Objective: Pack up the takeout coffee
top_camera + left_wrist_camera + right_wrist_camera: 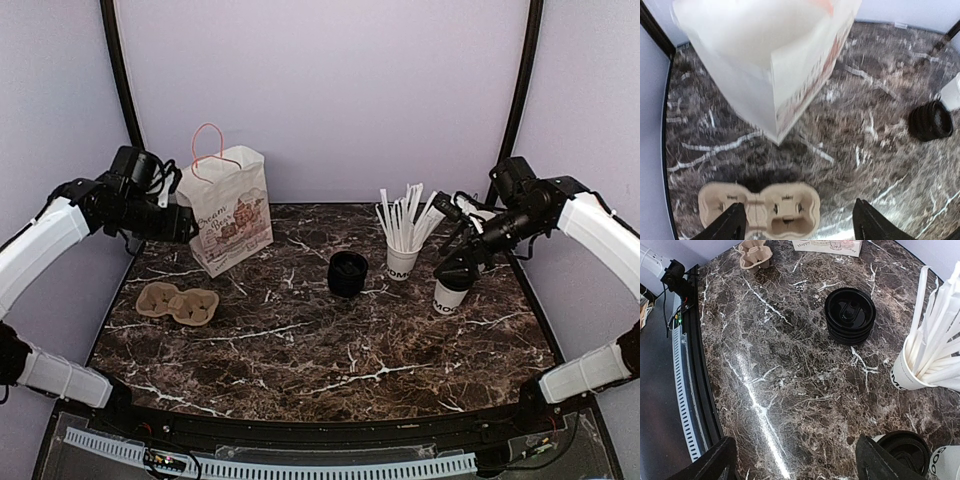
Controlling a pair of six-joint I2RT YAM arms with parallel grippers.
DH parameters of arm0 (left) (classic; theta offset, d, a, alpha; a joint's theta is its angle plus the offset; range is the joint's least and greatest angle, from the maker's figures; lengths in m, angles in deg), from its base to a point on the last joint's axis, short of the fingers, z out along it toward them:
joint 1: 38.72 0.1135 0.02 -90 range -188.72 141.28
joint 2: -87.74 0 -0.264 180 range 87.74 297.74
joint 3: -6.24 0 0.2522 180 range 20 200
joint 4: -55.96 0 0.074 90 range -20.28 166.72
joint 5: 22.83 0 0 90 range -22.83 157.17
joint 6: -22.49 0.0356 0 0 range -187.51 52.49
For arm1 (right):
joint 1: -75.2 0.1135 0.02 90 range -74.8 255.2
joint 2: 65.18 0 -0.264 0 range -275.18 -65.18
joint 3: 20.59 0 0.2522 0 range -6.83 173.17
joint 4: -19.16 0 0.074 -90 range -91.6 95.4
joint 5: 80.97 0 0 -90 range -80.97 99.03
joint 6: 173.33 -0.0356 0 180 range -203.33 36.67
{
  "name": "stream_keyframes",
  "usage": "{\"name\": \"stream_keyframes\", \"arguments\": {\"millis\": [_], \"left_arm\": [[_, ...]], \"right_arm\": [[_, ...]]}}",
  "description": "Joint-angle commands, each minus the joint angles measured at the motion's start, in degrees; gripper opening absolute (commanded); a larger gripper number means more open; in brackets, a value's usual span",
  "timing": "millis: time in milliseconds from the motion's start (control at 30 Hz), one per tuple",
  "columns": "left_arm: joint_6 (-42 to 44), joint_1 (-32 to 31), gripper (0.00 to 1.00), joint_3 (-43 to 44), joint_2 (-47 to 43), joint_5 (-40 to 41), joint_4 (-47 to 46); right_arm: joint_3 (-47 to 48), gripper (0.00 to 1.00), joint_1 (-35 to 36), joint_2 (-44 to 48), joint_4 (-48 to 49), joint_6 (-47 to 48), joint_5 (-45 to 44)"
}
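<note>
White, black-lidded takeout coffee (449, 297)

I'm looking at a dark marble table (300, 350). Back left, a printed paper bag (230, 215) with pink handles stands upright. A tan cardboard cup carrier (178, 302) lies just in front of it, not touching. Mid-table there's a stack of black lids (347, 273), and just to its right a white cup of white sticks (402, 262).

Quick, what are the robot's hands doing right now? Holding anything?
Left hand: open, holding nothing.
Right hand: open, holding nothing.
</note>
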Motion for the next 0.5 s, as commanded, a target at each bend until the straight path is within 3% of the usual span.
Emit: {"name": "stream_keyframes", "arguments": {"millis": [0,200,367,467], "left_arm": [[3.92,3.82,0.74,11.62,3.33,-2.22,-6.68],[4.67,10.81,0.69,29.75,18.49,-3.82,-3.37],[9.62,15.17,0.70,43.33,29.97,-17.45,-1.04],[12.19,15.41,0.69,47.76,35.35,-19.58,-0.43]], "right_arm": [[1.91,0.83,0.77,-1.12,0.13,0.96,2.51],[-0.61,0.82,0.98,0.18,1.35,0.41,2.12],[-3.14,0.82,0.93,1.98,3.06,-0.17,0.21],[-4.29,0.82,0.96,2.92,3.07,-0.50,-0.67]]}}
